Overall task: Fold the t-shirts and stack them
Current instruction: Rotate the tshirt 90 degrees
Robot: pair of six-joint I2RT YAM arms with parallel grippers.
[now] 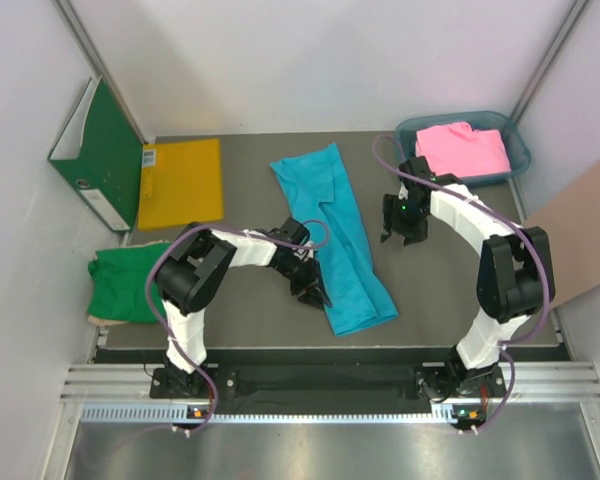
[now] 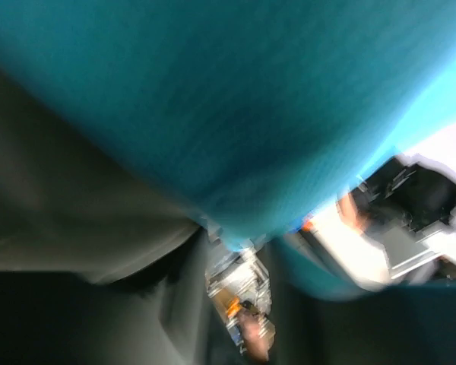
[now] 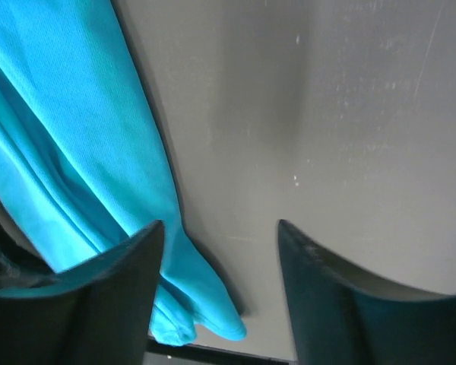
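A turquoise t-shirt (image 1: 342, 240) is seen stretched lengthwise across the middle of the bench (image 1: 250, 195), with a green t-shirt (image 1: 120, 285) bunched at the left edge and a pink t-shirt (image 1: 462, 150) placed in a blue bin (image 1: 523, 152) at far right. The jaws of the right arm (image 1: 470, 215) are held open over bare bench beside the turquoise cloth. Those of the left arm (image 1: 235, 250) are set at its near left edge, and whether they grip cannot be told.

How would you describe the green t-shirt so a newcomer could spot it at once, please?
Start at the green binder standing at the table's far-left corner. Closer to the robot along that left edge lies the green t-shirt. Unlike the stiff binder and yellow envelope, it is soft cloth.
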